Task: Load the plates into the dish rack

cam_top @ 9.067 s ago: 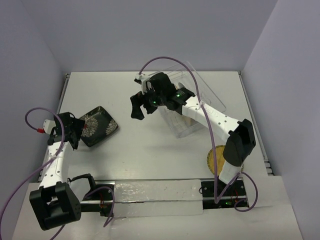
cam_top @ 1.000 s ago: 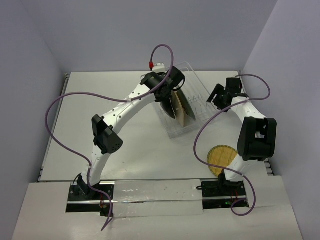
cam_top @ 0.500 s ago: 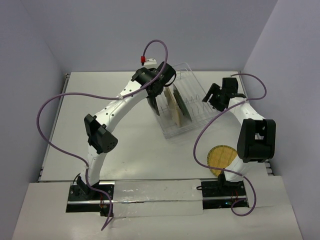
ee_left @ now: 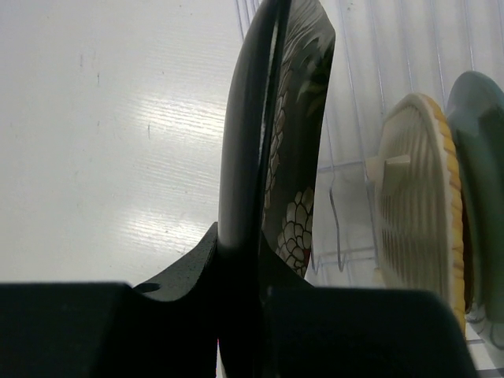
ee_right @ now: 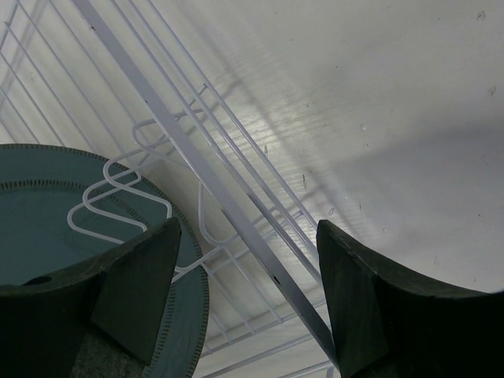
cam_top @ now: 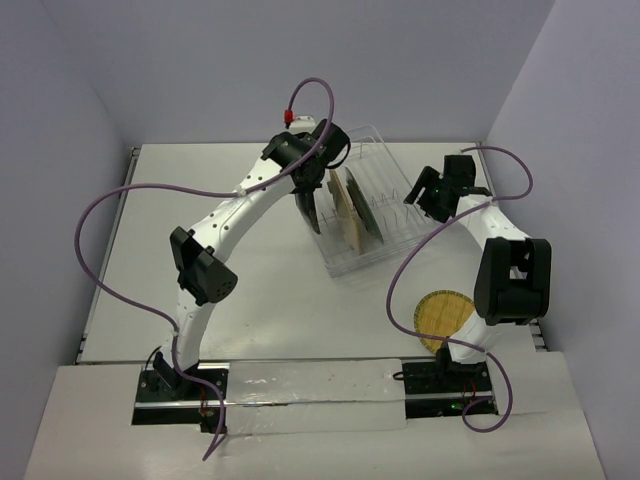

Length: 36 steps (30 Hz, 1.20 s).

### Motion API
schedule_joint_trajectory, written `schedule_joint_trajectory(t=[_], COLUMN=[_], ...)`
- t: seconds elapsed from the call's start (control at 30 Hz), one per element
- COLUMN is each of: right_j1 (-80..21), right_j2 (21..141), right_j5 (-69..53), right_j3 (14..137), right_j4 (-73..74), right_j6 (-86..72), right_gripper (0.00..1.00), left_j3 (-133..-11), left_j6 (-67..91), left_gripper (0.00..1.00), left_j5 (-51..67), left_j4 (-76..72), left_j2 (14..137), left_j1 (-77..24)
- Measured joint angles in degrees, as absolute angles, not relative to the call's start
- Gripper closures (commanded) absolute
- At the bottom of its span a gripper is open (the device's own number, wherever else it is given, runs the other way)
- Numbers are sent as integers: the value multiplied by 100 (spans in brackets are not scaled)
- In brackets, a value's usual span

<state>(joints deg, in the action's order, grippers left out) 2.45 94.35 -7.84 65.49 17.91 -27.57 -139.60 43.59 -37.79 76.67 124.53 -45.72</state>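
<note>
The black plate is standing on edge at the left side of the rack, and the left gripper is clamping its rim. A tan plate and a grey-blue plate are sitting upright inside the rack. The right gripper is hovering at the rack's right edge with its fingers spread and holding nothing. A round woven plate is lying flat on the table, well apart from the rack.

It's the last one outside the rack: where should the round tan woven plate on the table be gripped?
Probably by its rim at the left edge, jaws tilted in from above-left: the round tan woven plate lies flat on the white table, and the right arm covers its right side.
</note>
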Motion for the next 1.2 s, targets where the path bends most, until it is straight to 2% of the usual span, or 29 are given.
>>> schedule_joint_trajectory(t=[0.33,0.6,1.2], right_j1=[197,180,90], right_j2=[9428,9417,9349], right_j5=[-672,-626,-524], right_j3=[6549,6541,6519], right_j4=[1758,1754,1755], right_j6=[-2738,-2738,-2723], right_gripper=[23,23,23], left_j3=[-13466,-13885,-13891], left_j6=[5367,5517,5735], left_gripper=[100,100,100], left_j5=[-3717,-3609,-3472], left_j4=[7463,7498,7807], left_j2=[12117,12066,12569], left_j1=[-4426,-4485,-4693])
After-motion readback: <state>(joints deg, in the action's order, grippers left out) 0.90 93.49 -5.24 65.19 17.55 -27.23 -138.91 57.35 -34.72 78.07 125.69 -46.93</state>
